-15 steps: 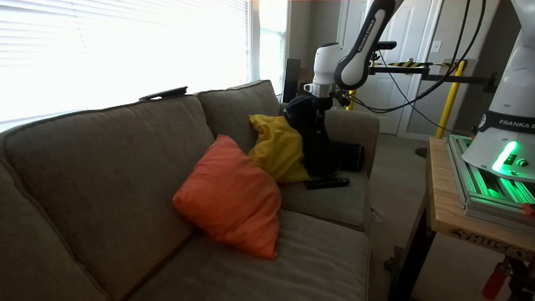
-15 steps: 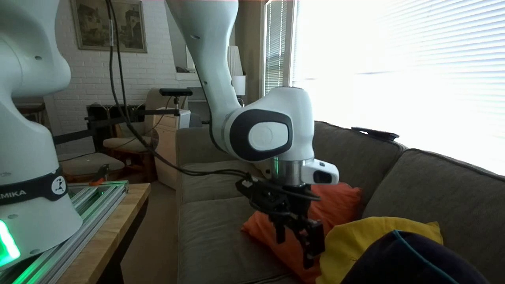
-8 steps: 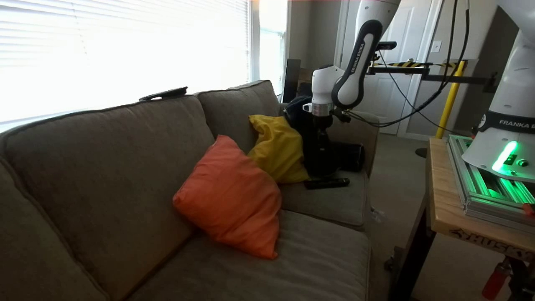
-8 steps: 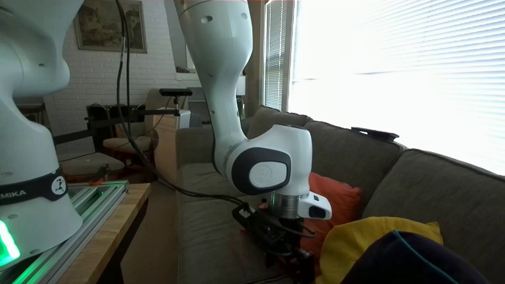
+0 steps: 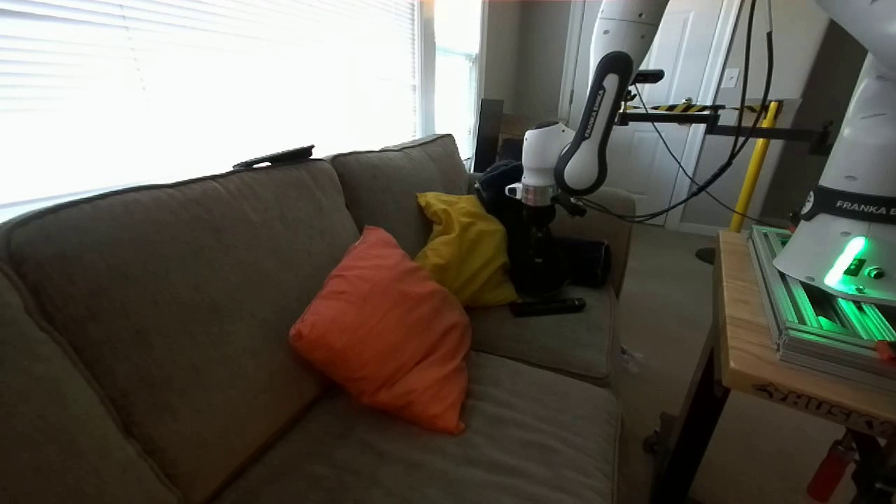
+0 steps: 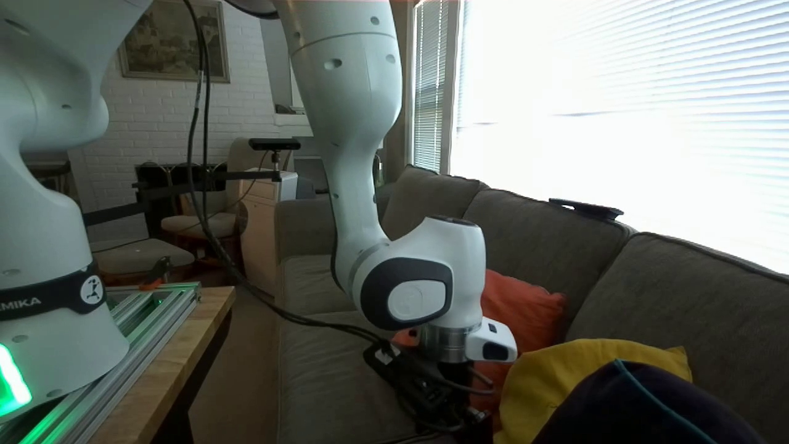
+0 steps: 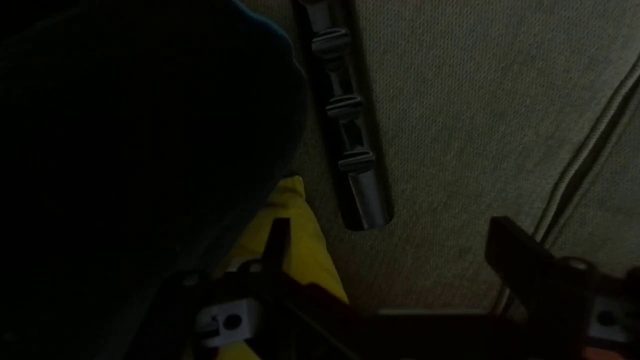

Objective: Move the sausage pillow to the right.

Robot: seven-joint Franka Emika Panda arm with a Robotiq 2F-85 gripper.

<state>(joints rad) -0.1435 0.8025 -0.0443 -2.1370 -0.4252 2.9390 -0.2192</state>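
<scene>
The dark navy-black sausage pillow [image 5: 519, 262] leans at the far end of the couch beside the yellow cushion. A dark cylindrical part [image 5: 589, 262] lies to its right; I cannot tell whether it is the same piece. In an exterior view the pillow shows teal piping at the lower right [image 6: 641, 410]. In the wrist view it is a large dark mass on the left [image 7: 150, 125]. My gripper [image 7: 390, 222] is open and empty, pointing down above the seat. Its left finger is over the yellow cushion near the pillow. The gripper [image 5: 537, 252] blends into the dark pillow in an exterior view.
A black bar [image 5: 547, 306] lies on the seat before the pillow, and under the jaws in the wrist view [image 7: 357, 150]. The yellow cushion [image 5: 465, 252] and orange cushion [image 5: 392, 336] lean on the backrest. The wooden table [image 5: 742, 329] carries the arm base.
The arm has come down, lowering my gripper towards the seat, mostly in the first half second. The pillow, the cushions and the black bar have not moved.
</scene>
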